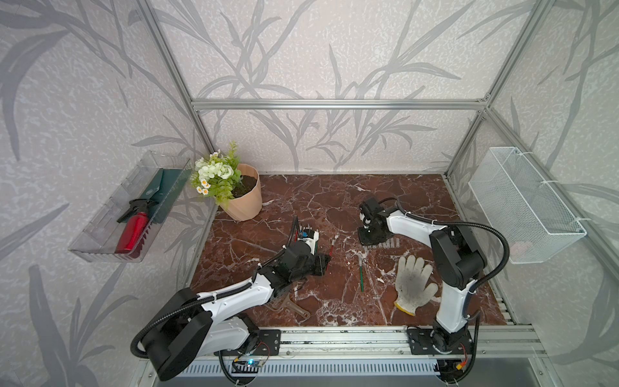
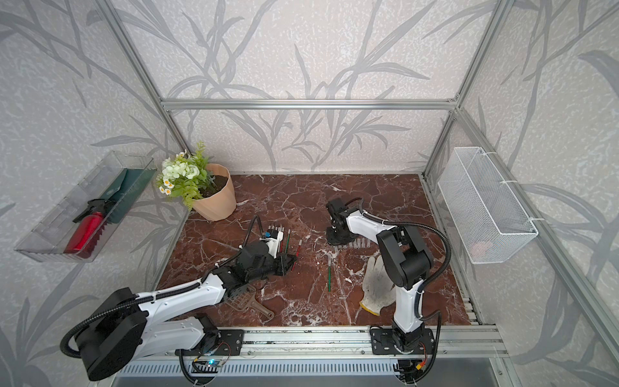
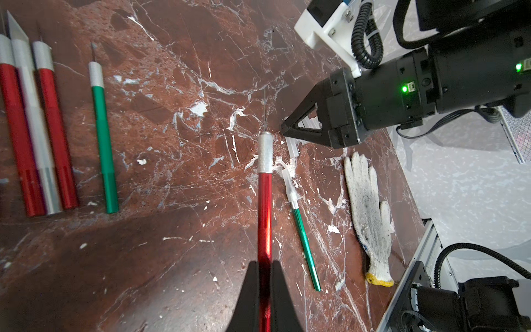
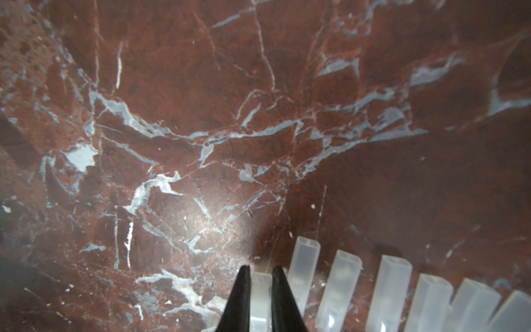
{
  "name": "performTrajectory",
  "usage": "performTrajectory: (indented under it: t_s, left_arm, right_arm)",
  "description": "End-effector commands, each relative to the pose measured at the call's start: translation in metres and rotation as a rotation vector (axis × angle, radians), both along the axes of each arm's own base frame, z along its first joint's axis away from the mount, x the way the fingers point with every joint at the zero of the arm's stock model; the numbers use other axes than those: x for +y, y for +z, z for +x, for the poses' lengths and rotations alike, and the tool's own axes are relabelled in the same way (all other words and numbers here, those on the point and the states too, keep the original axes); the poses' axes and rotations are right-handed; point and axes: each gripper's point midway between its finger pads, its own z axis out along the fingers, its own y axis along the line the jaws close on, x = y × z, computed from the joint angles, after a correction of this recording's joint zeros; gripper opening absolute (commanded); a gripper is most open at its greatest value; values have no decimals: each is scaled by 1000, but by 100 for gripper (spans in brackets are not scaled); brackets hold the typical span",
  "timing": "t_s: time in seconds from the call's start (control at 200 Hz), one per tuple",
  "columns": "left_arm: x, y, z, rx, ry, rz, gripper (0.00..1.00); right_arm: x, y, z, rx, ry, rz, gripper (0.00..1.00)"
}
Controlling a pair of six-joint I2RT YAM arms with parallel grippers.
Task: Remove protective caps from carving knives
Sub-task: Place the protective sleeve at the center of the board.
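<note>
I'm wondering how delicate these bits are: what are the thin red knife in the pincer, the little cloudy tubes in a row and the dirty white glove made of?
Thin red pencil-like knife: likely anodised metal, glossy streaked highlight, knurled silver collar.
Small cloudy square tubes: translucent plastic, light passes through.
Dirty white glove: knitted fabric, probably cotton, ribbed weave, yellow cuff edge.

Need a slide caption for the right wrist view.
Right tool pinches a translucent protective cap at the end of a row of loose caps on the red marble tabletop.

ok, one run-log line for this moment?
left gripper: shut on red knife, tip bare | right gripper: shut on cap beside cap row | loose green knife: capped
</note>
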Motion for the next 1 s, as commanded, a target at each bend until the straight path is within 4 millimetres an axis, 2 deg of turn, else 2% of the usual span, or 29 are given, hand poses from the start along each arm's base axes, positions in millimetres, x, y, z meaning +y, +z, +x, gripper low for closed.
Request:
performTrajectory:
  t_s: [0.0,0.505,0.996]
  left_arm:
    - [2,-4,0,4,9,-4,7]
    - [2,-6,-1,11,10,-5,7]
    - [1,-3,3,3,15,-5,7]
  right_arm:
    - [2,0,6,-2,-17,11,14]
    - [6,1,22,-10,-46,19,18]
    - [1,0,19,-8,-47,-6,22]
